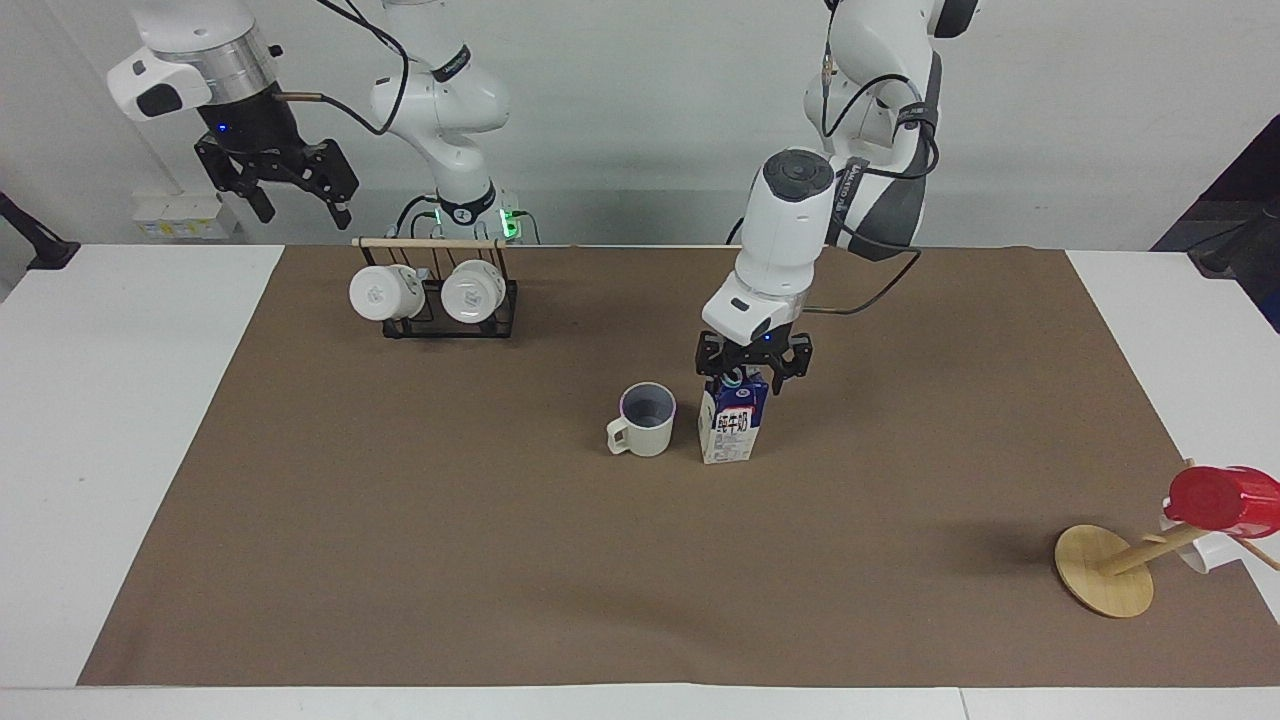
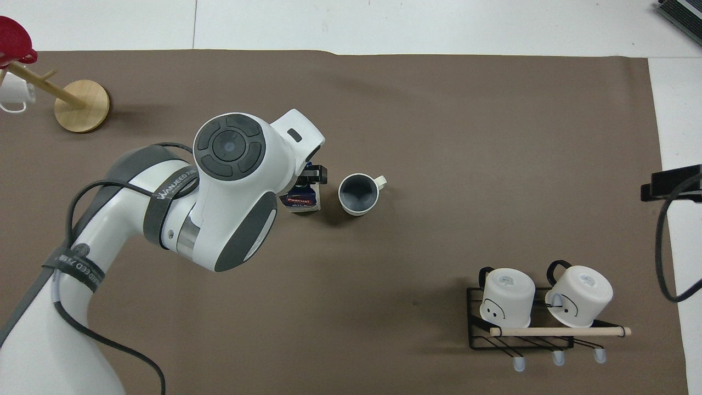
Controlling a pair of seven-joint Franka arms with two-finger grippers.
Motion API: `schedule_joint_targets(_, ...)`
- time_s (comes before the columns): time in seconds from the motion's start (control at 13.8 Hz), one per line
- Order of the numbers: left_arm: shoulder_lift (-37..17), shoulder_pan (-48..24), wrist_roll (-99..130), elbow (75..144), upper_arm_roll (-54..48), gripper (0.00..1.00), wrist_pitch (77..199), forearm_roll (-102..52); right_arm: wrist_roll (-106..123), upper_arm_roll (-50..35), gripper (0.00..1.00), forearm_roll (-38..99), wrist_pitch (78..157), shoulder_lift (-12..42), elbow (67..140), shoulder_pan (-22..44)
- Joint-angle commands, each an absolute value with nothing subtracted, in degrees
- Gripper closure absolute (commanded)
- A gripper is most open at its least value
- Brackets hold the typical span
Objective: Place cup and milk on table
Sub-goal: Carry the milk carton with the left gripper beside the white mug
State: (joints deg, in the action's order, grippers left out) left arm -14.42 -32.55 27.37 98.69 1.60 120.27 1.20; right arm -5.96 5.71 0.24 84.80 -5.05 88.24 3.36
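Note:
The cream-beige cup (image 1: 645, 420) stands upright on the brown paper (image 1: 500, 560) of the white table (image 1: 120, 450), handle toward the right arm's end; it also shows in the overhead view (image 2: 358, 193). The blue and white milk carton (image 1: 733, 428) stands upright on the paper right beside the cup, toward the left arm's end, and shows in the overhead view (image 2: 303, 198). My left gripper (image 1: 750, 378) is just over the carton's top, its fingers spread to either side of the gable. My right gripper (image 1: 292, 192) waits open and empty, high over the right arm's end.
A black wire rack (image 1: 440, 300) with two white mugs stands near the robots toward the right arm's end (image 2: 535, 312). A tilted wooden disc stand (image 1: 1105, 570) carrying a red cup (image 1: 1225, 498) sits at the left arm's end.

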Motion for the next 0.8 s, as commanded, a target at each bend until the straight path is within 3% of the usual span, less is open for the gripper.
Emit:
schedule_joint_targets(0.0,-13.28,-32.44,27.69,98.62,2.2,0.0,120.76,1.58,-6.15,5.45,0.0,0.18,83.58,-4.66,87.36,2.73)
schedule_joint_targets(0.36,-4.06,-28.23,25.15,98.26,2.72,0.0,112.09,1.58,-6.06,5.45,0.0,0.18,83.5,-4.66,87.36,2.64)
schedule_joint_targets(0.72,1.4,-20.76,13.22,98.18,2.81,0.0,105.92,1.58,-5.98,5.45,0.0,0.26,83.58,-5.18,87.89,2.55)
